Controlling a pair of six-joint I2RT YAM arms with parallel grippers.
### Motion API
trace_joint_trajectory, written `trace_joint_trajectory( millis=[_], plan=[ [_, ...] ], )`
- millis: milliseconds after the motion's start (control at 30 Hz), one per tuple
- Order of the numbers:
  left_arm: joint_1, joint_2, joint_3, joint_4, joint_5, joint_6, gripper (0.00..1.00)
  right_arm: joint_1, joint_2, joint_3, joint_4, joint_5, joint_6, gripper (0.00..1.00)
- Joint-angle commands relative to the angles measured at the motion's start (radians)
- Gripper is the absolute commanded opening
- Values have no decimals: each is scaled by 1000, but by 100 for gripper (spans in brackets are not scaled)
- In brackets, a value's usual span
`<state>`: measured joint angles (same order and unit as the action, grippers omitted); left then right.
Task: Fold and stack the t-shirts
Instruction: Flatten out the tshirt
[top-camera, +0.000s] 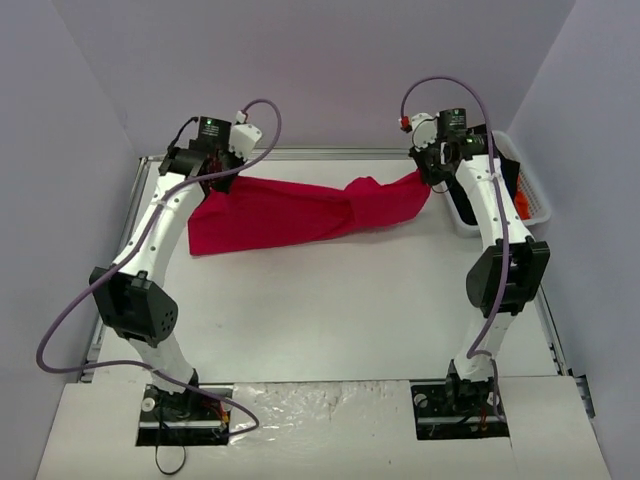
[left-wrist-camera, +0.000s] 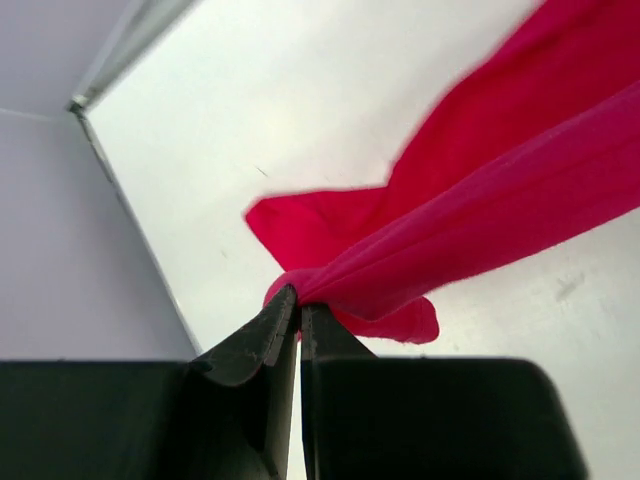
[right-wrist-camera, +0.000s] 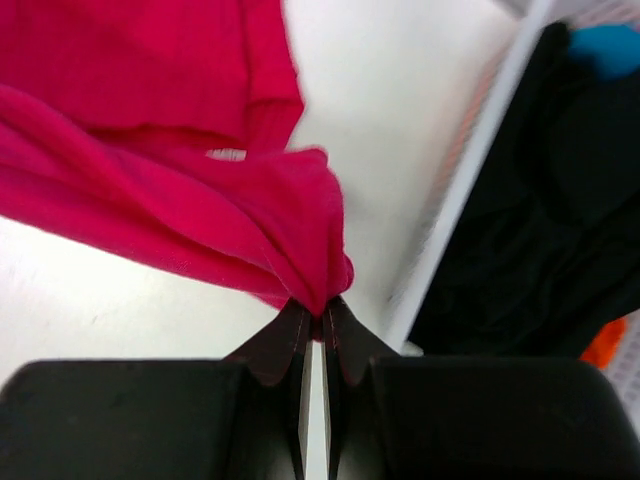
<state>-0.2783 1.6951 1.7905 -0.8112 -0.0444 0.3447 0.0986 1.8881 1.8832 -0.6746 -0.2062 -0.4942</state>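
Two pinches on one shirt here. The left gripper (left-wrist-camera: 298, 305) has its jaws squeezed tight on a bunched-up edge of the red t-shirt (top-camera: 300, 210). The right gripper (right-wrist-camera: 318, 312) is clamped the same way on the opposite end, with the cloth gathered into a little peak between the tips. The shirt hangs strung between them across the far part of the table (top-camera: 350, 310). It sags in the middle and has a twisted lump right of centre. I can't tell from above whether the lower edge rests on the tabletop or floats just over it.

Handling-wise this looks like light, floppy jersey with zero stiffness. It'll go wherever it's dragged and collapse onto itself the second the tension drops. It's not slippery, but a thin pinch on a scrunched edge could slide out if the arms pull apart too hard.

For a clean fold I'd want matching corners, either both shoulders or both hem corners, so it spreads flat. I honestly can't tell which part each side has. My guess is that the twist means the grips aren't a matched pair.

The white basket (top-camera: 538, 205) sits just beside the right gripper, with a black shirt (right-wrist-camera: 540, 230), something blue (right-wrist-camera: 605, 45) and something orange (right-wrist-camera: 605, 345) inside.
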Motion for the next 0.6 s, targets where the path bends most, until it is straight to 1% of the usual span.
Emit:
trace_joint_trajectory(
  millis=[0,100,167,233,367,400,433,467,500,533,567],
  plan=[
    [27,20,208,-26,-60,-10,2,-22,31,167,-16,68,39,0],
    [28,23,315,-58,-66,-13,2,-39,11,263,-13,59,69,0],
    [27,2,331,-74,-63,-18,3,-40,-38,271,-5,39,78,0],
    [27,-57,308,-74,-58,-21,2,-40,-84,258,0,31,82,0],
    [25,-185,212,-111,-26,-30,2,-40,-268,162,23,-4,92,0],
    [25,-249,184,-117,-15,-33,2,-42,-302,112,21,-4,94,0],
    [25,-285,111,-118,-12,-35,2,-42,-373,81,21,-5,100,0],
    [25,-363,74,-114,-12,-29,2,-40,-409,10,21,-21,98,0],
    [25,-405,35,-109,-20,-26,2,-42,-447,10,23,-24,98,0],
    [25,-443,-26,-102,-31,-24,2,-42,-524,-59,21,-24,98,0],
    [25,-516,-48,-102,-34,-24,2,-40,-558,-87,21,-24,103,0]
  ],
)
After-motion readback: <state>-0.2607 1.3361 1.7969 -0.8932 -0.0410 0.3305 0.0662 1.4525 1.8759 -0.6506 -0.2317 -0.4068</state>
